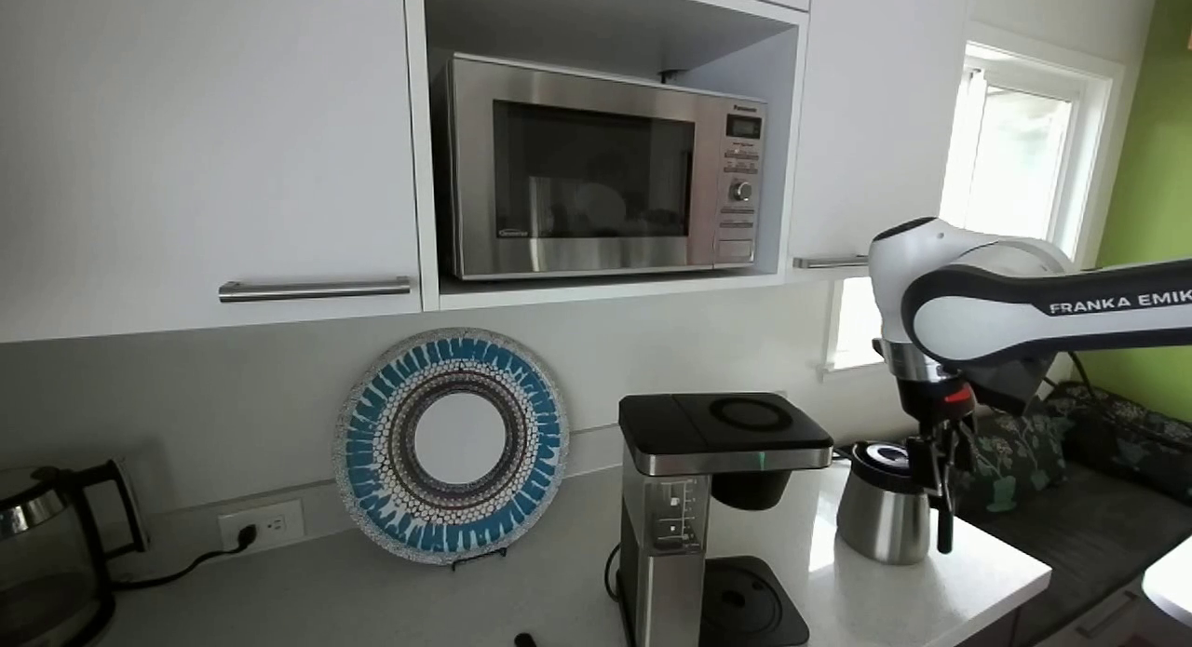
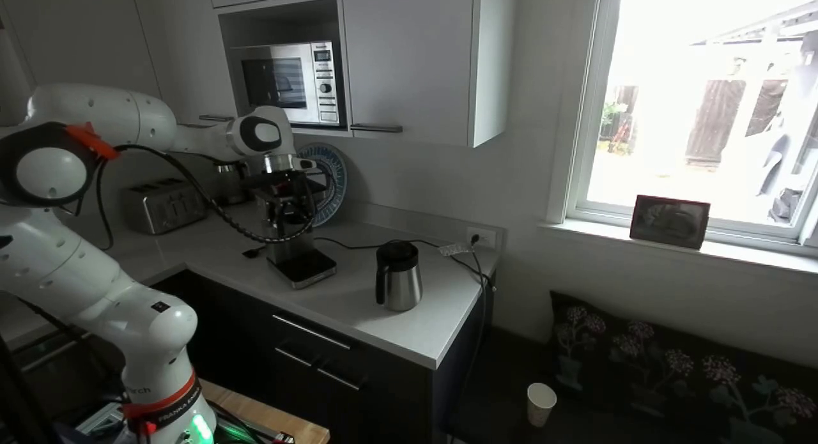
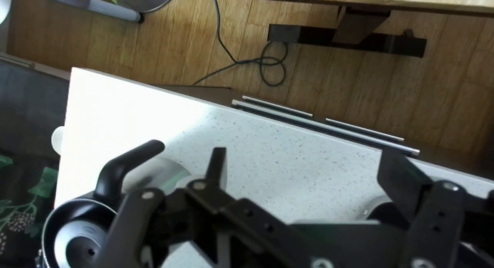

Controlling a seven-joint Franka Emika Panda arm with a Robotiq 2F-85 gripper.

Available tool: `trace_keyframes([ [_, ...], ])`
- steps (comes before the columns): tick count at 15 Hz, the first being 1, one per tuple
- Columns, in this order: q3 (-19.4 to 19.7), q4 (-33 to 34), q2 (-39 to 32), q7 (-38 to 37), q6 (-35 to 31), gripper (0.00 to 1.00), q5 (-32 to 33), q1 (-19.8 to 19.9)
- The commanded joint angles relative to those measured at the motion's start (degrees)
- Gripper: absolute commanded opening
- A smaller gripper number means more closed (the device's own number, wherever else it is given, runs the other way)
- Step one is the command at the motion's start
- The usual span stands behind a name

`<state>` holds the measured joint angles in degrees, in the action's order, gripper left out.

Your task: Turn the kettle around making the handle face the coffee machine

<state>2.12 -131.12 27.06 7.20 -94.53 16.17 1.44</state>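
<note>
The steel kettle (image 1: 880,521) stands upright near the counter's end in both exterior views (image 2: 404,289). Its dark handle (image 2: 381,283) points toward the counter's front. In the wrist view the kettle's open-looking dark top (image 3: 79,233) is at the lower left, and the handle (image 3: 127,166) points to the front edge. The coffee machine (image 1: 672,572) stands left of the kettle; its base (image 2: 303,268) shows below my gripper (image 2: 291,217). My gripper (image 3: 303,160) is open and empty above the counter, its fingers wide apart, beside the kettle and not touching the handle. In an exterior view the gripper (image 1: 939,465) overlaps the kettle's right side.
A patterned round plate (image 1: 372,498) leans on the wall. A microwave (image 1: 596,168) sits in the upper cabinet. A glass kettle with a cord (image 1: 47,554) and a toaster (image 2: 166,204) stand farther along. The counter's front edge (image 3: 270,119) is close. A paper cup (image 2: 540,402) is beyond the end.
</note>
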Motion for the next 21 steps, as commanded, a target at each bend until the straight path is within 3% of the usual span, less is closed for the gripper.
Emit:
trace_keyframes([
  [1, 4.4, 1.3, -3.0, 3.8, -3.1, 1.00, 1.7, 2.2],
  [6, 11.1, -0.4, -5.3, 15.0, -15.1, 1.00, -1.1, 3.7],
  [7, 8.8, 0.4, -4.4, 11.6, -11.9, 1.00, 0.0, 3.9],
  [13, 8.7, 1.4, -6.2, 12.8, -11.3, 1.00, 1.3, 4.6],
  [14, 8.9, 2.0, -7.9, 9.8, -13.3, 1.00, 3.2, 5.9],
  [21, 13.6, 6.9, -16.3, 12.5, -16.5, 1.00, -1.7, 9.0],
])
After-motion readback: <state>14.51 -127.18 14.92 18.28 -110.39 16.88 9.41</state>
